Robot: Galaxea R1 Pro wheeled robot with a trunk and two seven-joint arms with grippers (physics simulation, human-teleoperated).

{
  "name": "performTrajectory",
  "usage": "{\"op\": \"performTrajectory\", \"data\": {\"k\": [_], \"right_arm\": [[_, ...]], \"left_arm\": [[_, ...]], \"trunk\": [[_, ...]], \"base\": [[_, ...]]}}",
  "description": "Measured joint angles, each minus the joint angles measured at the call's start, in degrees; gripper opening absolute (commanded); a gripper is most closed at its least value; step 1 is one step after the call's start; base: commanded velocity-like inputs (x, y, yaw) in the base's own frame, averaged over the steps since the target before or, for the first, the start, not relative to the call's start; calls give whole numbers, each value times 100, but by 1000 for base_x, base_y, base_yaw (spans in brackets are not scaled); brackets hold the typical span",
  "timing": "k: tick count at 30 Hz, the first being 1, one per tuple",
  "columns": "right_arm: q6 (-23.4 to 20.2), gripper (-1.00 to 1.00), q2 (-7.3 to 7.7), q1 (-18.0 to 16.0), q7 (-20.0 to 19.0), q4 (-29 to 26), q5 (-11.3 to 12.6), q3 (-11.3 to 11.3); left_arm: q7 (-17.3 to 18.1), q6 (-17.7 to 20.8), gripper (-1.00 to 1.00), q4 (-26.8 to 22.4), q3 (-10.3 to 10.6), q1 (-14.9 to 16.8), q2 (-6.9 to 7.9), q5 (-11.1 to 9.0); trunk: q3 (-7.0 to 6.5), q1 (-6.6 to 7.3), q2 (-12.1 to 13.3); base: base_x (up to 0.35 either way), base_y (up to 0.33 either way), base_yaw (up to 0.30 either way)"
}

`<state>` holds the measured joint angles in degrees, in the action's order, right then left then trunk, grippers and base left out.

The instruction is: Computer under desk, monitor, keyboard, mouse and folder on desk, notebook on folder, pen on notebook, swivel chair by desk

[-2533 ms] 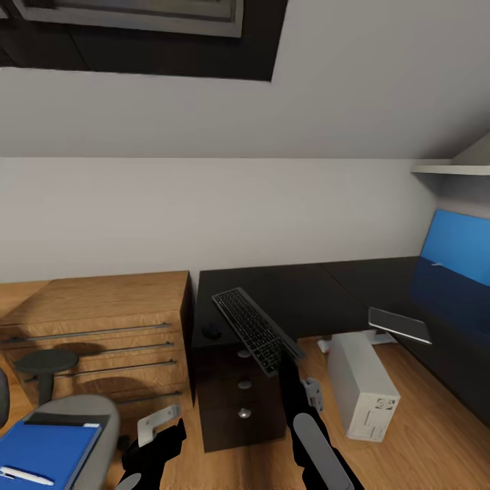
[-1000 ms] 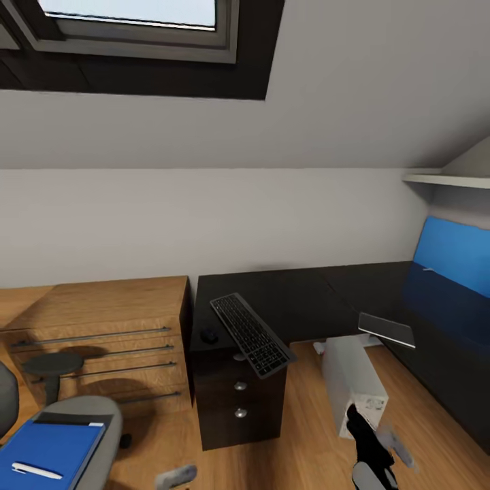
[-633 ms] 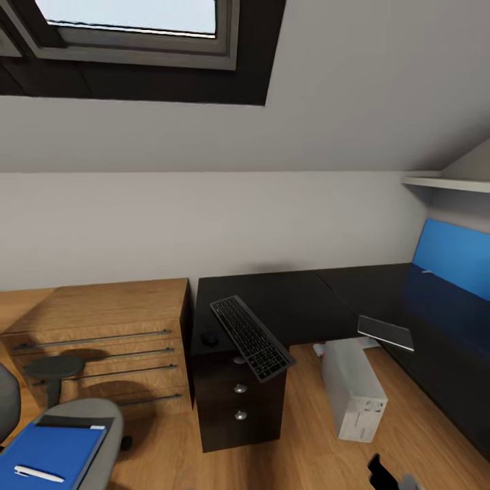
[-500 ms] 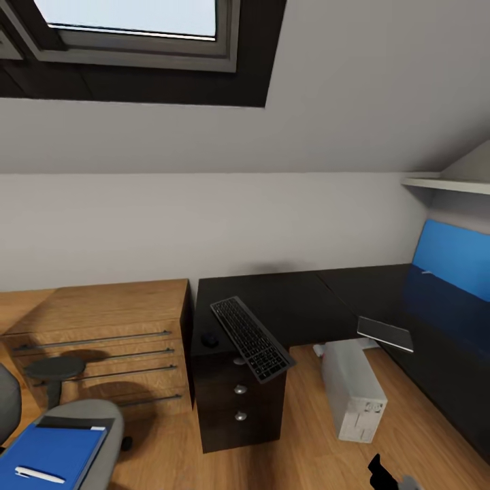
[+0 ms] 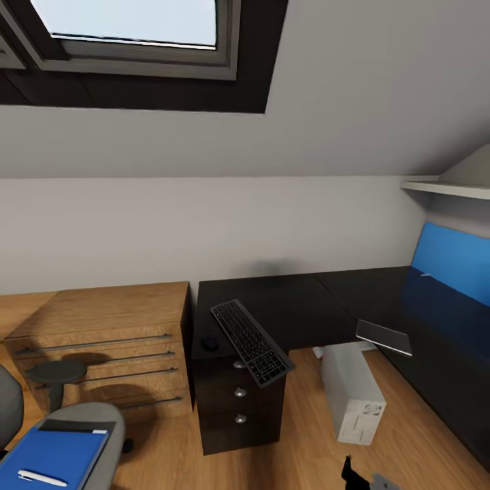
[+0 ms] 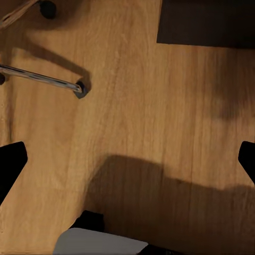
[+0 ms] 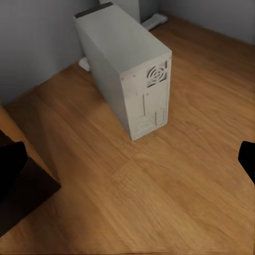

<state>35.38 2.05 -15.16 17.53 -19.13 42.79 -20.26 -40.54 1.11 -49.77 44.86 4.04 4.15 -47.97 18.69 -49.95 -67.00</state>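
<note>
The dark keyboard (image 5: 250, 342) lies slanted on the black desk (image 5: 299, 299), its near end hanging past the front edge. The small mouse (image 5: 209, 344) sits just left of it. A grey notebook (image 5: 384, 336) rests on the desk's right wing. The white computer (image 5: 352, 391) (image 7: 127, 79) stands on the floor beneath. At the lower left the blue folder (image 5: 47, 459) lies on the swivel chair (image 5: 95, 416), carrying the white pen (image 5: 41, 478). The monitor is out of view. My right gripper (image 5: 364, 478) (image 7: 127, 162) hangs open, low before the computer. My left gripper (image 6: 127, 162) is open over bare floor.
A light wood drawer chest (image 5: 102, 340) stands left of the desk's dark drawer unit (image 5: 238, 401). A blue wall panel (image 5: 452, 262) and a white shelf (image 5: 446, 185) are at the right. A chrome chair leg with a caster (image 6: 77, 87) lies near my left gripper.
My right gripper let go of the keyboard and dropped to the bottom edge. The left gripper sank out of the head view. The camera tilted up, bringing the skylight into view.
</note>
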Motion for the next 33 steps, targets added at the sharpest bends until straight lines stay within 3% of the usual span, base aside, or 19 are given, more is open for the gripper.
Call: {"op": "performTrajectory", "data": {"k": [10, 18, 26, 33], "right_arm": [[360, 100, -33, -1, 2, 31, -41, -63], [379, 100, -35, -1, 2, 30, -41, -66], [381, 100, -64, 0, 2, 28, -44, -79], [379, 100, -110, 0, -5, 28, -56, -88]], "left_arm": [[1, -16, 100, 182, -9, 0, 0, 19], [3, -10, 100, 242, -14, 0, 0, 9], [4, -15, 100, 292, -22, 2, 0, 4], [-1, -23, 100, 394, -43, 1, 8, 2]], "trunk": [[-1, 0, 1], [22, -2, 2], [78, 0, 2], [85, 0, 1]], "base": [[-16, -12, 51], [-173, -189, 216], [-126, -254, 23], [-11, -62, 1]]}}
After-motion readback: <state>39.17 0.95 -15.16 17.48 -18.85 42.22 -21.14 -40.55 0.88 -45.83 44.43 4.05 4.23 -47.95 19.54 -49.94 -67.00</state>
